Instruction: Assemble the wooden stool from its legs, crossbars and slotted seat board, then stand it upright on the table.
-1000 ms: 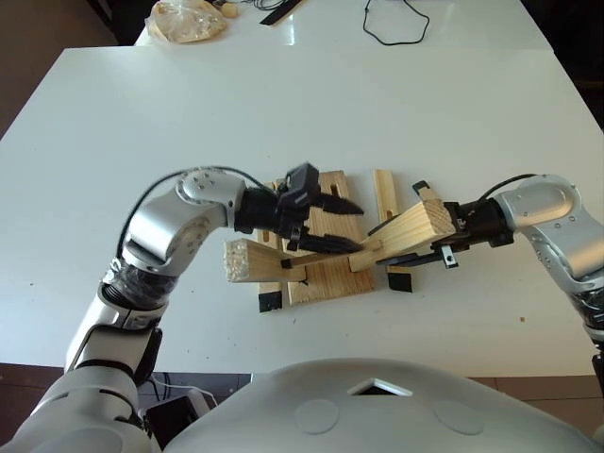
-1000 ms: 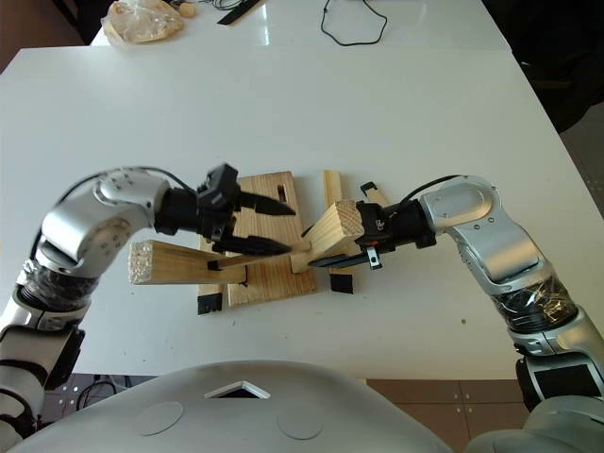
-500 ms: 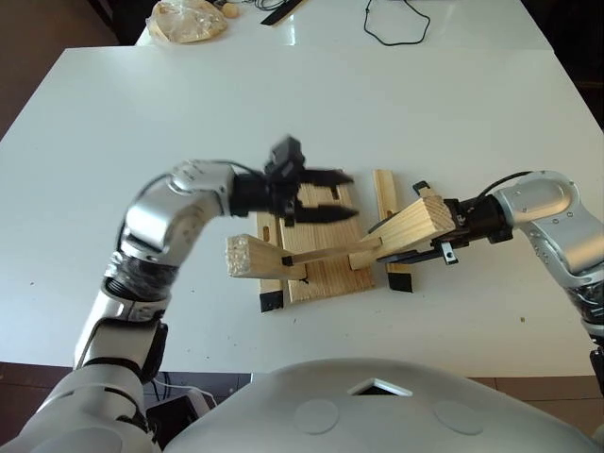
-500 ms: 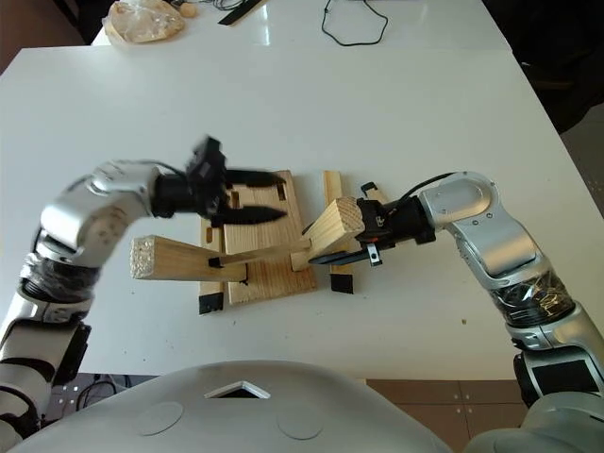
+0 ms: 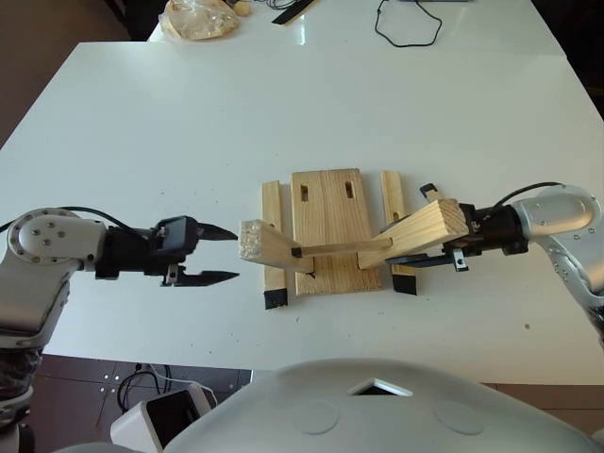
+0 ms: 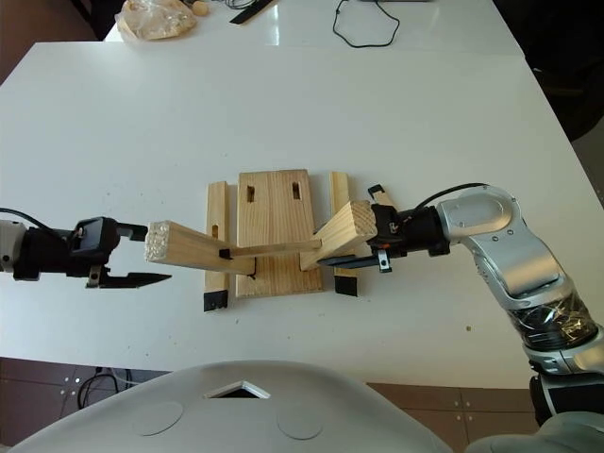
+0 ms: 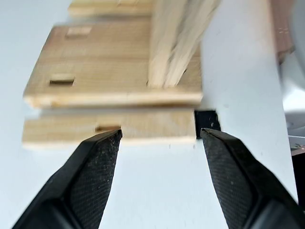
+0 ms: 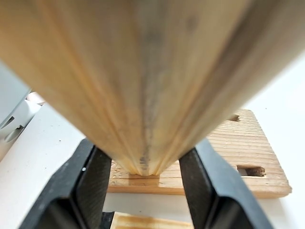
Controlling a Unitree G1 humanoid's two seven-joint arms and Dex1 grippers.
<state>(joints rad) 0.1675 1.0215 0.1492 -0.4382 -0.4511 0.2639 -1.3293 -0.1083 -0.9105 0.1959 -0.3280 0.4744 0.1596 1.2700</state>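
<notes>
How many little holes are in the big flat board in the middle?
2. Both lie near the far edge of the seat board: a left slot and a right slot. The held leg frame covers the near part, so more may hide.

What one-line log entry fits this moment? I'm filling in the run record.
left end effector: open, beside parts | right end effector: shut on leg | leg-crossbar frame: tilted over seat board | assembly: unfinished
</notes>
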